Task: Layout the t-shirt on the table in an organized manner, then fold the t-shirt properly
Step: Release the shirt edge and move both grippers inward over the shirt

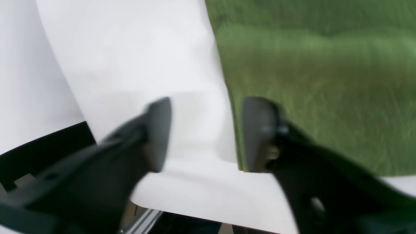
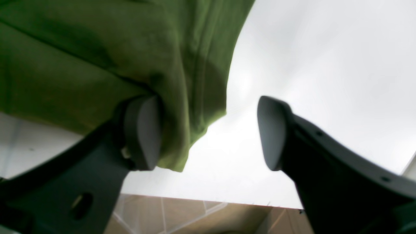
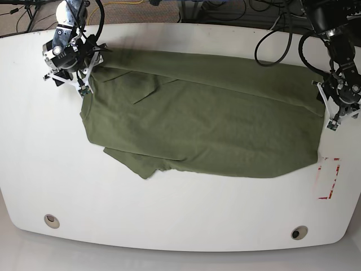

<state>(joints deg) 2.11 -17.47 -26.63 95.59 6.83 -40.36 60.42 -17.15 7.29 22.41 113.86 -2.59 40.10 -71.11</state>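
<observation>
The olive-green t-shirt (image 3: 203, 113) lies spread across the white table (image 3: 169, 209), its near edge uneven and a fold showing near the left end. My right gripper (image 3: 84, 84) stands at the shirt's left end. In the right wrist view its jaws (image 2: 208, 133) are open, and the cloth (image 2: 97, 58) drapes against one pad without being pinched. My left gripper (image 3: 333, 121) is at the shirt's right end. In the left wrist view it (image 1: 206, 136) is open over bare table, with the shirt's edge (image 1: 308, 81) beside one finger (image 1: 256, 133).
A red-and-white tape rectangle (image 3: 330, 178) sits near the table's right edge. Two round grommet holes (image 3: 51, 220) (image 3: 299, 232) lie along the front. Cables (image 3: 271, 39) trail over the back edge. The table edge and floor (image 2: 195, 214) show just below my right gripper.
</observation>
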